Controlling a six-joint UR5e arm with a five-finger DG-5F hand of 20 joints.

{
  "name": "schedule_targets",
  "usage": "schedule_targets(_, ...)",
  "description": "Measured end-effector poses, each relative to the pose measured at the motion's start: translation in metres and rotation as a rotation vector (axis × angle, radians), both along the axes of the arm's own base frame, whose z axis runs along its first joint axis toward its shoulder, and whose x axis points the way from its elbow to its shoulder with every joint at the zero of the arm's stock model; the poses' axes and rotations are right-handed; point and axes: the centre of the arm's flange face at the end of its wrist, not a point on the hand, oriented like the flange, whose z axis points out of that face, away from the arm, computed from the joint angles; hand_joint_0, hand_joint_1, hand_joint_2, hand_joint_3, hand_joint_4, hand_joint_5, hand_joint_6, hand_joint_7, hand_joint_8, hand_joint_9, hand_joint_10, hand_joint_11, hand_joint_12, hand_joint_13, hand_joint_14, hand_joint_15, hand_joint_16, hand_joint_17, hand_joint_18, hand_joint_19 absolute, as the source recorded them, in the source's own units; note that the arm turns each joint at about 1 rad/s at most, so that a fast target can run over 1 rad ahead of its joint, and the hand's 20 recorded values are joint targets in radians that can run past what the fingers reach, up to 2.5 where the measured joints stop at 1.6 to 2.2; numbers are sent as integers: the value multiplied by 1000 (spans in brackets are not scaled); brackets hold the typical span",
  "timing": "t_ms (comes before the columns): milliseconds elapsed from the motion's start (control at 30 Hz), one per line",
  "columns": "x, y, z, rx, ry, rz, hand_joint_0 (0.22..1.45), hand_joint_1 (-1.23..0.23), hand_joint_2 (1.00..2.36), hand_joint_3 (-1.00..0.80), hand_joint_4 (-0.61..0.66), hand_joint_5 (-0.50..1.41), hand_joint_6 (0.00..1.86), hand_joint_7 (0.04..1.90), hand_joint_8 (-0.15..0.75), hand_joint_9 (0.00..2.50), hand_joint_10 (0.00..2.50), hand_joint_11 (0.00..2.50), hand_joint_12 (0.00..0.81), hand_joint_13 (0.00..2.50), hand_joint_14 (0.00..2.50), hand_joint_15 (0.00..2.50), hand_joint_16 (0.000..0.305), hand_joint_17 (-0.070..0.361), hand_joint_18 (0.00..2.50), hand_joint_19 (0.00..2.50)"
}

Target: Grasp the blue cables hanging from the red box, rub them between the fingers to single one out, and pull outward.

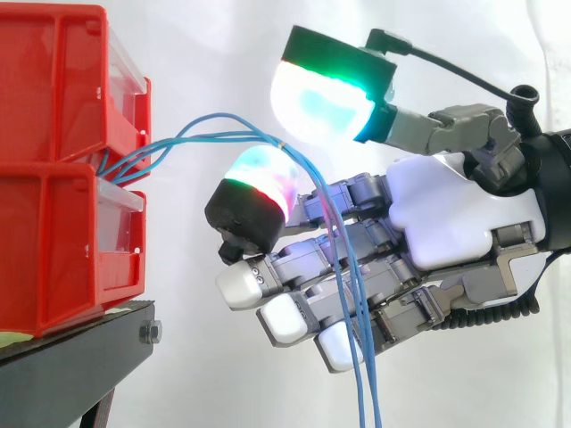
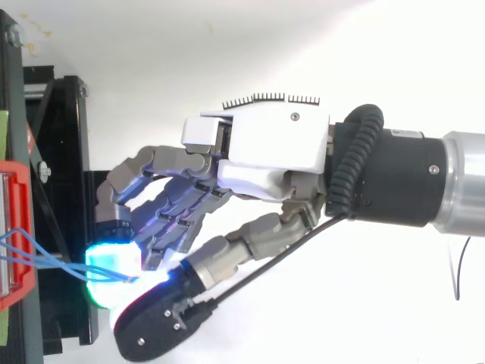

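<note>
White curtain hangs behind everything in the side view. Against it, the robot's arm reaches in from the right, ending in the hand, whose pale palm faces the camera there. At the left stand two red bins, stacked: the upper bin sits on the lower bin, each with a clear front panel facing the hand. Both rest on the black stand, which has a small bolt on its near edge. The hand is well clear of the bins, with open space between its fingertips and the clear fronts. Its fingers are curled, the thumb raised above them; the thumb pad glows green, cyan and white, and the uppermost finger's pad, just beneath it, glows in mixed colours. The blue cables come out at the seam between the two bins, spread apart there, rise in a shallow arc to the right and gather into a bundle that passes between the thumb pad and that finger pad. The two pads are still apart, so the hand is not yet pinching the strands. Past the pads the cables drape over the finger, fall across the front of the lower curled fingers, and hang down out of the bottom of the side view.
</note>
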Motion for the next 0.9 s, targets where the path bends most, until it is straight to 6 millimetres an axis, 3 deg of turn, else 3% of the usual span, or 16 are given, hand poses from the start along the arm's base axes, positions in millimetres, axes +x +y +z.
schedule_targets(367, 0, -2, 0, 0, 0, -1, 625, -766, 1014, -277, 62, -173, 901, 1063, 266, 781, 11, 385, 368, 809, 21, 543, 44, 100, 731, 589)
schedule_targets(500, 0, -2, 0, 0, 0, -1, 706, -890, 1009, -381, 29, -191, 913, 1047, 255, 707, 11, 365, 358, 781, 20, 527, 44, 100, 734, 534)
schedule_targets(567, 0, -2, 0, 0, 0, -1, 743, -899, 1000, -500, 33, -191, 913, 997, 250, 694, 10, 356, 354, 772, 19, 512, 44, 100, 737, 510)
schedule_targets(633, 0, -2, 0, 0, 0, -1, 749, -901, 1000, -500, 42, -191, 910, 973, 246, 687, 10, 359, 354, 766, 20, 509, 44, 100, 738, 489)
schedule_targets(767, 0, -2, 0, 1, -1, -1, 694, -892, 1000, -500, 65, -185, 905, 972, 244, 686, 10, 356, 354, 764, 19, 511, 44, 100, 737, 497)
schedule_targets(900, 0, -2, 0, 2, -1, -1, 522, -891, 1000, -500, 94, -176, 904, 966, 258, 703, 10, 356, 370, 775, 18, 512, 47, 106, 757, 506)
